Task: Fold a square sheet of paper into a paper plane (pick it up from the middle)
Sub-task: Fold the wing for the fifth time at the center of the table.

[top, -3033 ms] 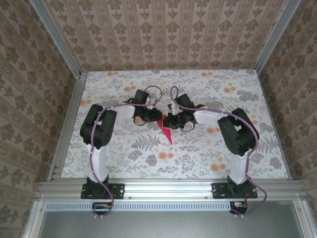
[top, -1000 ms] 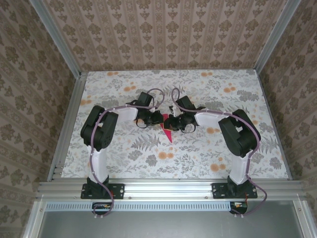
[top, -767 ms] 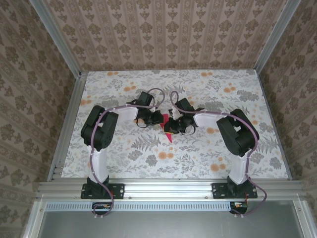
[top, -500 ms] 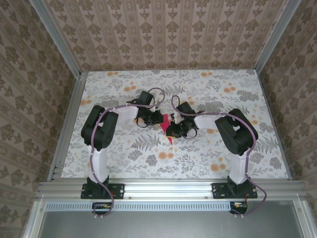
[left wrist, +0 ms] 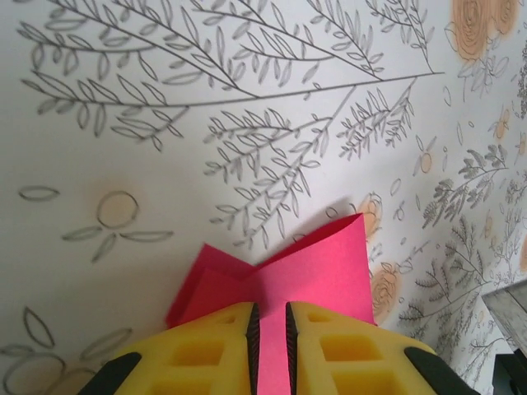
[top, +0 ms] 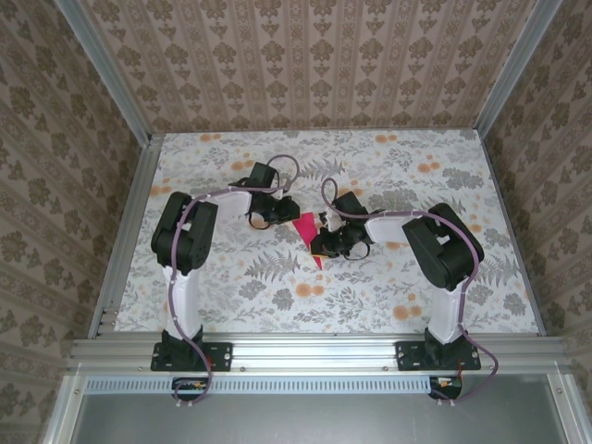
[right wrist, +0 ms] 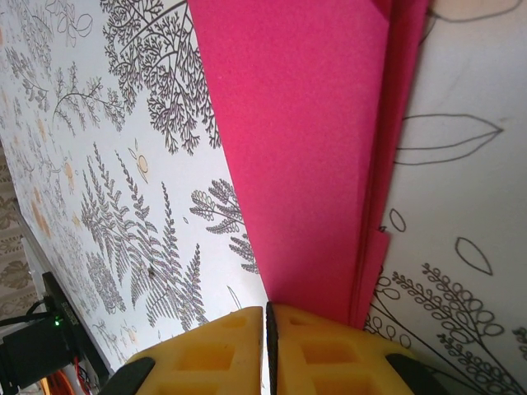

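flowered tablecloth (top: 370, 296), middle of the table. folded pink paper (top: 306, 233) lies on the cloth as a narrow wedge, its point toward the arm bases. right gripper (top: 325, 243) sits at the wedge's right edge. in its wrist view the yellow fingers (right wrist: 329, 341) press together and the paper runs into the seam between them. farther back, left gripper (top: 283, 215) is at the paper's far left corner. its fingers (left wrist: 206, 341) stand a thin slit apart with pink showing in the slit; whether they pinch it cannot be told.
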You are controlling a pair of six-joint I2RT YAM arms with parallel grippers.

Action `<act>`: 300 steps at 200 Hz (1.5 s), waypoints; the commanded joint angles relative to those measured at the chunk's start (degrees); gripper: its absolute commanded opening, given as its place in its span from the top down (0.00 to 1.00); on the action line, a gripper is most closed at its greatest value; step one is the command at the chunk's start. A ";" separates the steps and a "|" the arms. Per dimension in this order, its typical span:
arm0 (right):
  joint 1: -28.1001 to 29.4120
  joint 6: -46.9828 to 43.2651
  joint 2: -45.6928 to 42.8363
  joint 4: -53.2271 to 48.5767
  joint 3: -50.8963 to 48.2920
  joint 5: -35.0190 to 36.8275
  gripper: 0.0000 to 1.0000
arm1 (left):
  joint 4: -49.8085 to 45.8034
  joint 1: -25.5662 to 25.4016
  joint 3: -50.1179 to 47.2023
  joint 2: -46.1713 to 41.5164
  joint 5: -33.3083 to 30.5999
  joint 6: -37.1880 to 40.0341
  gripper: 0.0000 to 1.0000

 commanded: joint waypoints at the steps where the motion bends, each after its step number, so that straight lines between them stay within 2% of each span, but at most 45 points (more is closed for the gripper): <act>1: -0.08 -1.39 2.76 -11.07 -4.15 4.86 0.86 | 1.65 1.76 1.34 2.62 1.53 2.06 0.80; 84: -0.37 -1.35 1.88 -11.65 -5.51 6.10 0.86 | 1.46 4.50 1.35 3.91 -1.14 1.40 0.80; 128: -0.43 -1.20 1.94 -11.27 -5.52 5.93 0.86 | 0.71 5.13 3.63 -0.63 1.97 2.40 0.78; 166: -0.43 -1.05 2.16 -10.98 -5.25 5.49 0.86 | 2.13 2.69 -0.40 -7.61 1.52 1.72 0.77; 200: -0.36 -0.86 2.34 -10.54 -5.59 5.36 0.86 | 9.20 0.78 -7.63 -11.69 0.73 -3.35 0.78; 205: -0.43 -0.87 2.35 -10.49 -5.61 5.38 0.86 | 10.38 -1.22 -8.44 -11.86 1.02 -3.92 0.78; 249: -0.43 -0.68 2.42 -9.99 -5.86 5.10 0.86 | 12.05 -7.18 -9.03 -8.30 1.05 -6.65 0.82; 300: -0.43 -0.24 2.74 -9.40 -6.05 4.78 0.87 | 15.35 -8.59 -9.22 -4.04 -0.10 -11.27 0.85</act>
